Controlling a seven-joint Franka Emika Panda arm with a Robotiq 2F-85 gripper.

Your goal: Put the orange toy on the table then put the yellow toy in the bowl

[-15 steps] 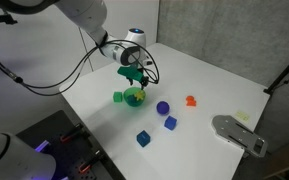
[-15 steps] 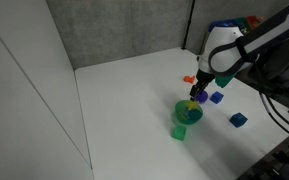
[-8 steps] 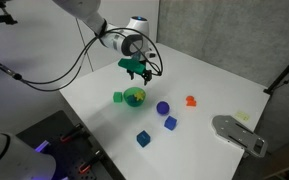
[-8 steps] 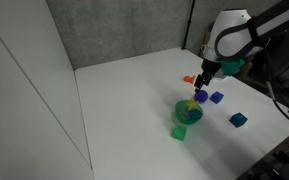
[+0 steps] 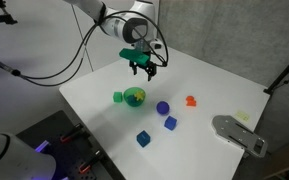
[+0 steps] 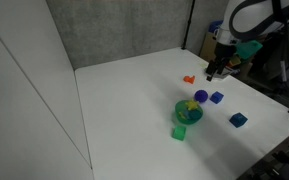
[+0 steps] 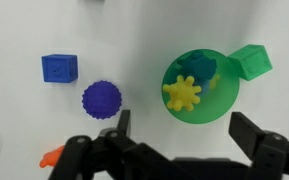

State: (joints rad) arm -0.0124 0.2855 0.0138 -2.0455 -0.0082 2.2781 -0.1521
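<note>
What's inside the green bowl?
The bowl holds a spiky yellow toy and a blue-green toy next to it. The bottom under them is covered, so I cannot tell if anything smaller hides there.

Green bowl (image 7: 212, 106), yellow toy (image 7: 182, 93), orange toy (image 7: 52, 156), white table (image 7: 144, 35)

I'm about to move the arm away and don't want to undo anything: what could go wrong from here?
1. The open pincer hangs roughly over the translucent green bowl; dropping could clip its rim and spill the pale-yellow toy.
2. The small green cube sits right beside that rim, so a sideways brush may shove the bowl.
3. The spiky purple ball could roll into the orange-red toy if bumped.
</note>
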